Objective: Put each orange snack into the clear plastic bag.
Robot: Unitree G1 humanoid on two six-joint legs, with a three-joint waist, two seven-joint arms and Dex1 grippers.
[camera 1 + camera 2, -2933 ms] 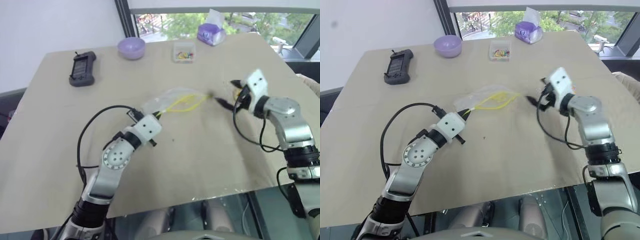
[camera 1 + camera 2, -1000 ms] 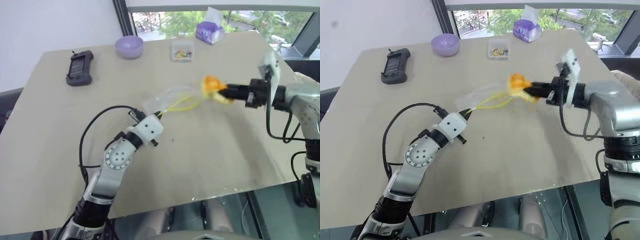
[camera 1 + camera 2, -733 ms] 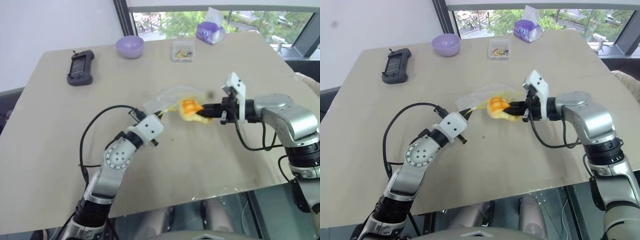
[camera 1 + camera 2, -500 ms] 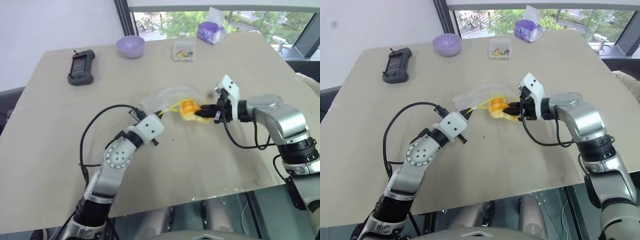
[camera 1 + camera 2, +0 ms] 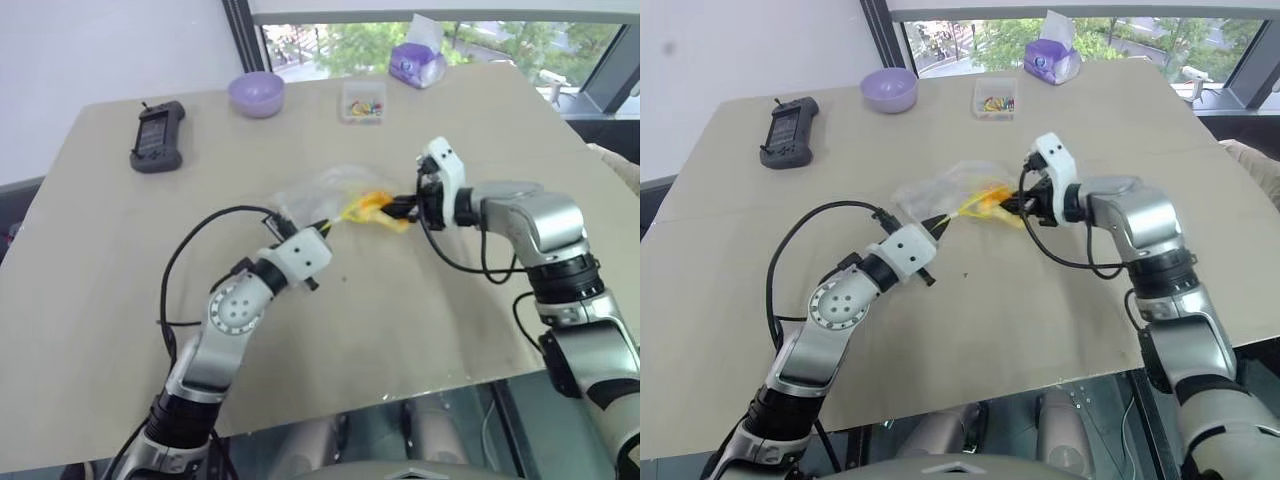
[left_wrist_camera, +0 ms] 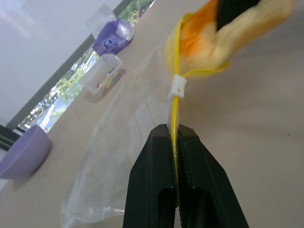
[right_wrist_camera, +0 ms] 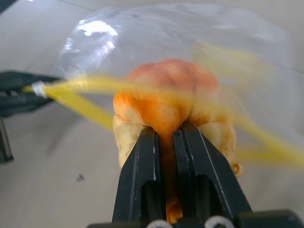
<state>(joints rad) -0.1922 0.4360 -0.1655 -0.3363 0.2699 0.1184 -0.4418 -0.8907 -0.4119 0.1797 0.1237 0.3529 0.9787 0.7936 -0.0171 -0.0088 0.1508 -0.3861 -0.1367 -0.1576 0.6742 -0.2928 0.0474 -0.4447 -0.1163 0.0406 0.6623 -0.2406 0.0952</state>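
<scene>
My left fingers (image 6: 176, 142) pinch the bag's (image 5: 325, 190) yellow zip strip (image 6: 174, 114) mid-counter, holding its mouth up. My right fingers (image 7: 164, 137) squeeze the bun (image 7: 166, 95) at that opening; next I should push it deeper, then let go.

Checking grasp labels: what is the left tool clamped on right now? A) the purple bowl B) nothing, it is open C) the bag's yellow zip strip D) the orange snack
C: in the left wrist view the left tool is shut on the yellow zip strip of the clear plastic bag; the right tool grips the orange snack.
</scene>
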